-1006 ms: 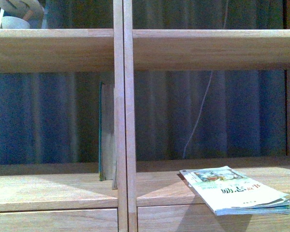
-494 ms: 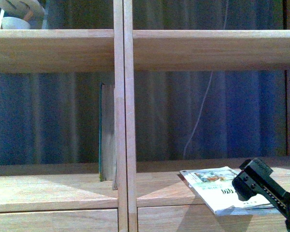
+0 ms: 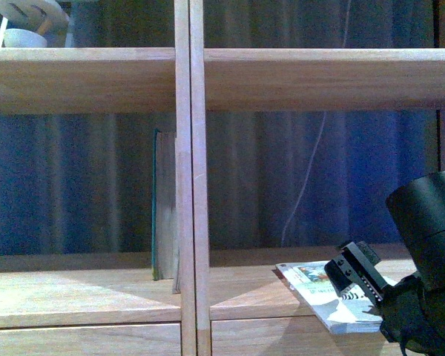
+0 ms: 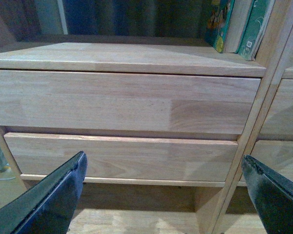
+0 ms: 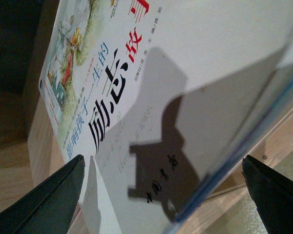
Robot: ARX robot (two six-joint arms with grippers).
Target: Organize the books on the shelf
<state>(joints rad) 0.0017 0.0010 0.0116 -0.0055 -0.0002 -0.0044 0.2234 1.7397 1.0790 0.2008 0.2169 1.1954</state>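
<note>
The light-wood shelf [image 3: 189, 185] fills the front view. A teal book [image 3: 162, 204] stands upright against the left side of its central divider. The thin pale paperback [image 3: 315, 289] lies flat on the right-hand board and overhangs the front edge. My right gripper [image 3: 350, 273] is open just over the paperback's near end. In the right wrist view the paperback's cover [image 5: 176, 87] with Chinese characters lies between the spread fingers of the right gripper [image 5: 163, 195]. My left gripper [image 4: 163, 195] is open and empty, low in front of the shelf's drawer fronts [image 4: 127, 100]. Teal books [image 4: 239, 24] stand above them.
A white bowl-like object [image 3: 26, 22] sits on the upper left board. A dark curtain and a thin white cord [image 3: 304, 185] hang behind the shelf. The floor under the shelf [image 4: 136, 219] shows between the left fingers.
My right arm has come in from the lower right and moved up and left over the paperback, now covering its near end. The books have not moved.
</note>
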